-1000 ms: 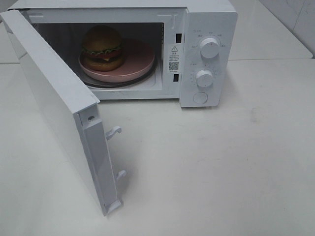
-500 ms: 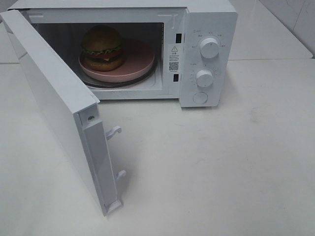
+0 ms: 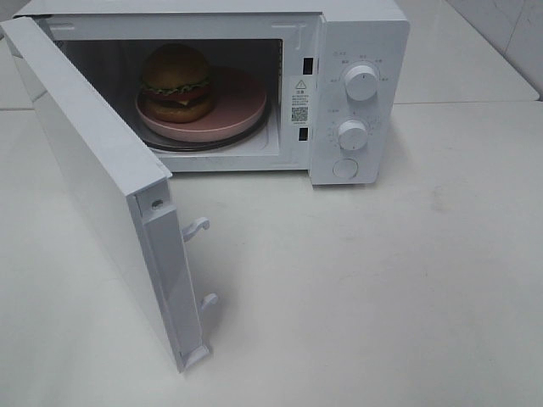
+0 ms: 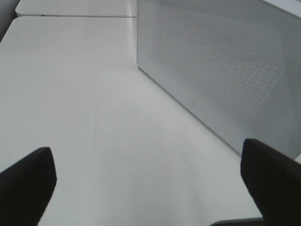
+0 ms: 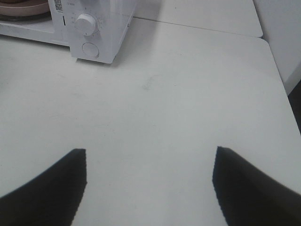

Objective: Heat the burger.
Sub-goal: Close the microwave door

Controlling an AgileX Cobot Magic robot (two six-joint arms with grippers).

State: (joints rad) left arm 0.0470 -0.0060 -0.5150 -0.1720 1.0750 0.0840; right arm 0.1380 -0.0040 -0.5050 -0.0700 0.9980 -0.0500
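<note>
My left gripper [image 4: 149, 183] and right gripper [image 5: 150, 169] were released, empty. The burger [image 3: 176, 82] sat in the microwave [image 3: 361, 34], ahead of both. Loading judged done; next, the door [image 4: 221, 70] beside my left gripper needs swinging shut.

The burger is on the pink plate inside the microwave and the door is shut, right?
No. The burger is on the pink plate inside the microwave, but the door stands wide open; the exterior high view shows it.

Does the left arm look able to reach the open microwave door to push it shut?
Probably yes: the left gripper is open and empty, facing the outside of the door, with only bare table between them.
</note>
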